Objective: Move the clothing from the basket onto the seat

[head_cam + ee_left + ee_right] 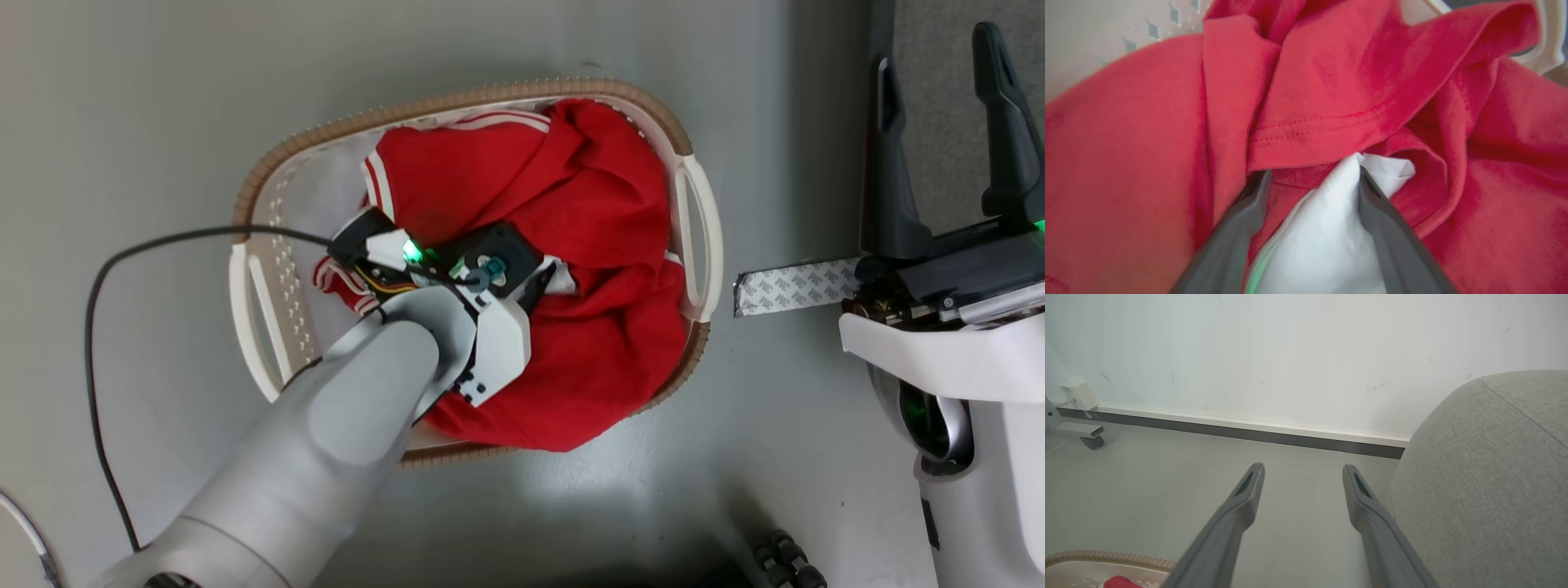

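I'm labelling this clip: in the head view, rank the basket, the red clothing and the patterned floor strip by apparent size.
Largest: basket
Then: red clothing, filling most of it
Smallest: patterned floor strip

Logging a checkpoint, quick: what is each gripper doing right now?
Left gripper: open, fingers spread around a white fold of the clothing, not clamped.
Right gripper: open, holding nothing, near the seat.

Soft matt cloth of clothing point(1331, 94) at left gripper point(1313, 171); smooth perforated plastic basket point(490, 96), woven-look rim; coarse matt grey weave on seat point(1494, 477) beside right gripper point(1303, 468).
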Controlling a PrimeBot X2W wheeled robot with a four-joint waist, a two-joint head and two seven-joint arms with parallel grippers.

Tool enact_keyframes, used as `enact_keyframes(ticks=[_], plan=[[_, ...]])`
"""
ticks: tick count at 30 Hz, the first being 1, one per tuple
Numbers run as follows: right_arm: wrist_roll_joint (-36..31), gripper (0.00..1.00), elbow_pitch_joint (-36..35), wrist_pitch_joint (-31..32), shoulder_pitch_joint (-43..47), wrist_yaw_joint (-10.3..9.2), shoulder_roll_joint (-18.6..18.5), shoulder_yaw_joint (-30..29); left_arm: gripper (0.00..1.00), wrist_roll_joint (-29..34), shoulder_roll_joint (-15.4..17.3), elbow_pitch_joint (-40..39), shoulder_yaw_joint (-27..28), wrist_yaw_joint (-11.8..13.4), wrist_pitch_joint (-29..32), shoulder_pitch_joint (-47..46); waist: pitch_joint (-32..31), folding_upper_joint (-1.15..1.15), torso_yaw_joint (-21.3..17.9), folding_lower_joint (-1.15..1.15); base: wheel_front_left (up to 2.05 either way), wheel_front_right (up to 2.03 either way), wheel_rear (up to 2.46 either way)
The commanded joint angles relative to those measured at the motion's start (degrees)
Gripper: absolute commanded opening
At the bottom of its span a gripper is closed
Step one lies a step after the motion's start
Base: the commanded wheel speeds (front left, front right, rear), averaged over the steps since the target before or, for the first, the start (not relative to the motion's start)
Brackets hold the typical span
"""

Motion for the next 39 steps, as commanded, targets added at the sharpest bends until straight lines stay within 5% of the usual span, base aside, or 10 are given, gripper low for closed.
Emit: enact_keyframes(ticks=[1, 2, 3, 4, 16, 28, 39], plan=[[-0.24, 1.0, -0.41, 0.03, -0.63, -0.12, -0.14, -0.29, 0.94, 0.71, 0.01, 0.78, -0.01, 0.43, -0.2, -0.94, 0.73, 0.0, -0.04, -0.01, 0.0, 0.0, 0.0], [-0.4, 1.0, -0.53, 0.03, -0.59, -0.12, -0.14, -0.38, 0.51, 0.75, -0.09, 1.17, -0.08, 0.5, -0.4, -1.31, 1.0, 0.0, -0.05, -0.01, 0.0, 0.0, 0.0], [-0.52, 1.0, -0.64, 0.03, -0.55, -0.12, -0.13, -0.45, 0.31, 0.87, -0.23, 1.6, -0.17, 0.66, -0.45, -1.71, 1.25, 0.0, -0.06, -0.01, 0.0, 0.0, 0.0], [-0.71, 1.0, -0.74, 0.03, -0.49, -0.12, -0.13, -0.49, 0.0, 0.94, -0.41, 2.06, -0.3, 0.74, -0.74, -2.03, 1.46, 0.0, -0.07, -0.01, 0.0, 0.0, 0.0], [-1.23, 1.0, 1.14, 0.03, 0.72, -0.12, -0.14, -1.22, 0.0, -2.53, -2.59, 5.42, 0.12, 0.5, -7.0, -1.93, -2.2, 0.0, 1.76, -0.01, 0.0, 0.0, 0.0], [-1.1, 1.0, 6.52, 0.04, 5.88, -0.12, -0.15, -2.77, 0.0, -10.32, -2.14, 4.15, 3.34, -0.65, -12.69, 5.97, -17.97, 0.0, 4.76, -0.01, 0.0, 0.0, 0.0], [-1.87, 1.0, 12.52, 0.04, 14.01, -0.12, -0.17, -3.53, 0.0, -17.05, 0.61, -5.09, 7.37, 0.57, -14.05, 16.8, -33.29, 0.0, 7.61, -0.01, 0.0, 0.0, 0.0]])
